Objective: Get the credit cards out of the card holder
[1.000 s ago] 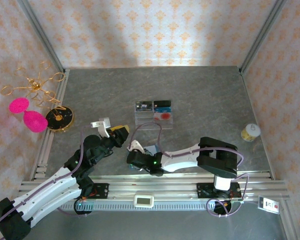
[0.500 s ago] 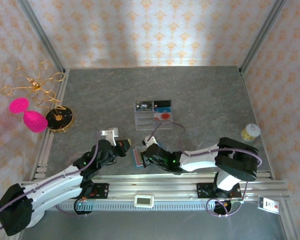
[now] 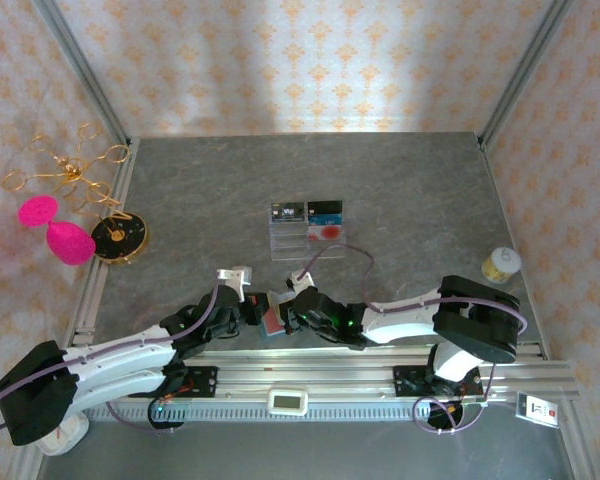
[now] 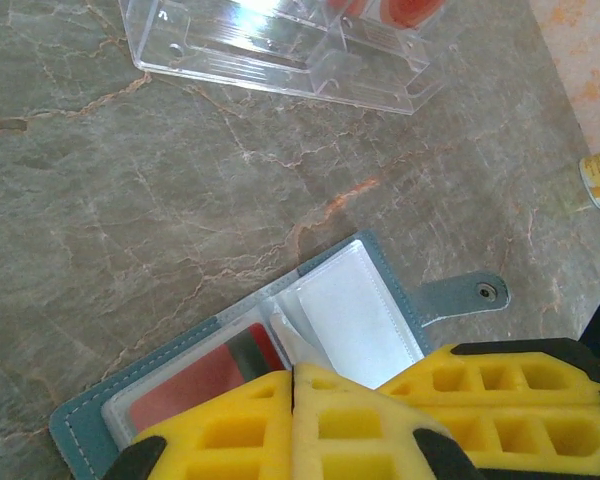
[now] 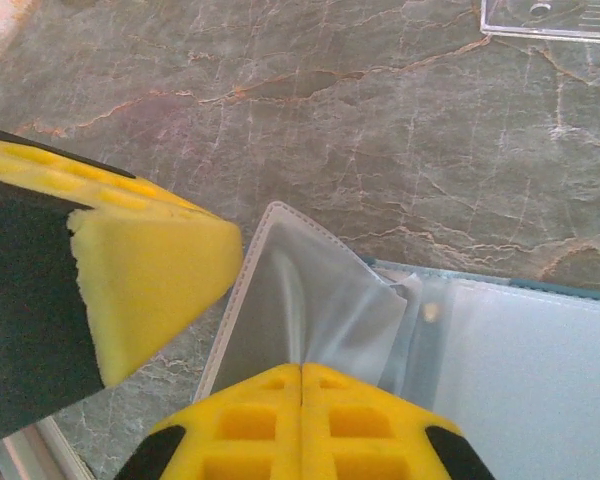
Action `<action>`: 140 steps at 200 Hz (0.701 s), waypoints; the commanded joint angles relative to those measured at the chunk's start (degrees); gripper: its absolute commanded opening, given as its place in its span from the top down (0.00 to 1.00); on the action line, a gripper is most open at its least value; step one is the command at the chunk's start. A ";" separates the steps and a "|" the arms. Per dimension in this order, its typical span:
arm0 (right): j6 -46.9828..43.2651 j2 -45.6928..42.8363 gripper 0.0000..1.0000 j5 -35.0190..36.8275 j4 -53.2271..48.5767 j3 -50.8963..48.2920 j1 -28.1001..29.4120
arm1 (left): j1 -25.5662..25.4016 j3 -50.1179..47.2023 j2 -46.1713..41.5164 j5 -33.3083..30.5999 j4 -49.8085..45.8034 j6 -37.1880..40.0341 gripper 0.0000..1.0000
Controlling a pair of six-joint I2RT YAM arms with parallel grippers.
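Teal-blue folding card holder (image 3: 273, 318) lies open at the near edge of the bench (image 3: 400, 190), between both arms. Left end effector (image 4: 295, 395) is pressed together on its pocket stack, likely steadying. Right end effector (image 5: 301, 385) is clamped on a clear pocket leaf (image 5: 315, 305), likely spreading it. The left wrist view adds a reddish plastic credit card (image 4: 195, 385), pocketed.

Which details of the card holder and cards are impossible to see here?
- Left wrist: red card in card holder, half hidden by left gripper.
- Left wrist: clear tray, cut by top edge.
- Top external: print on tray cards, too small.
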 commanded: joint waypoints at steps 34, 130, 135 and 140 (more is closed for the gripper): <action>1.97 -2.86 1.00 2.99 2.58 -1.39 -0.37 | -2.19 1.91 0.16 -2.91 -3.99 -2.49 1.00; 4.45 -10.64 0.73 7.69 -0.80 -4.39 -0.83 | -4.86 7.44 11.16 -0.08 2.63 -0.22 1.00; 4.84 -12.23 0.71 8.41 -1.70 -5.00 -0.85 | -4.95 8.34 12.12 -0.01 2.99 0.29 1.00; 5.19 -13.77 0.70 9.00 -2.49 -5.88 -0.91 | -5.12 9.22 13.09 0.08 3.29 0.85 1.00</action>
